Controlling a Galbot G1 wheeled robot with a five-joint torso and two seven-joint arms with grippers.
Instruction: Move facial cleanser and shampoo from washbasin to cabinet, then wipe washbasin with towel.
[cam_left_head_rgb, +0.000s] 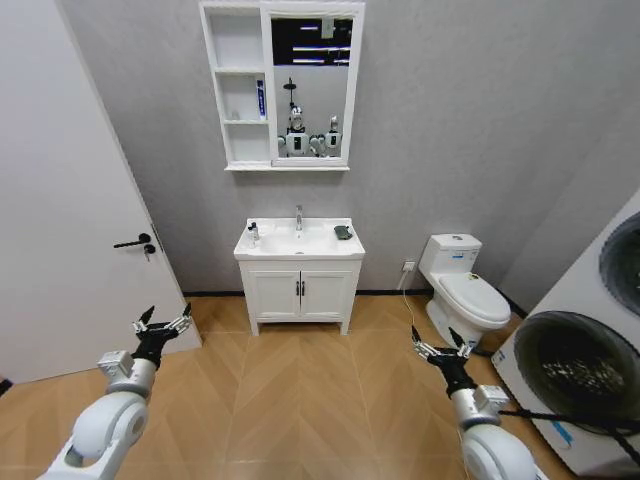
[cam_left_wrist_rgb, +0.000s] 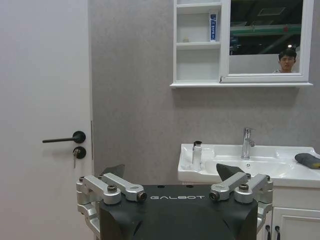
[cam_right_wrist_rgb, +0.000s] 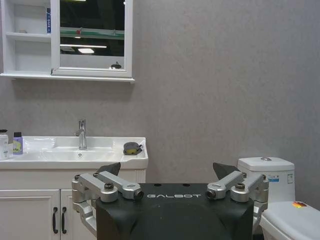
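The robot stands well back from the washbasin (cam_left_head_rgb: 299, 243), so the step in hand looks like the approach: it should drive straight in and stop square to the vanity, close enough that both arms reach the basin top and the cabinet (cam_left_head_rgb: 281, 86) on the wall above it.

On the left, the left gripper (cam_left_head_rgb: 161, 325) hangs low over the wooden floor beside the door, its fingers spread wide and holding nothing. On the basin's left rim stand 2 small bottles (cam_right_wrist_rgb: 11, 144), close together: 1 clear with a dark cap, 1 small and dark with a yellow-green label; which is the cleanser and which the shampoo cannot be told. A blue and white tube (cam_left_head_rgb: 260, 98) already stands in the cabinet's middle shelf. The towel (cam_left_head_rgb: 343, 232) lies folded on the basin's right rim. On the right, the right gripper (cam_left_head_rgb: 439, 350) is also wide open and empty, near the toilet (cam_left_head_rgb: 463, 284)
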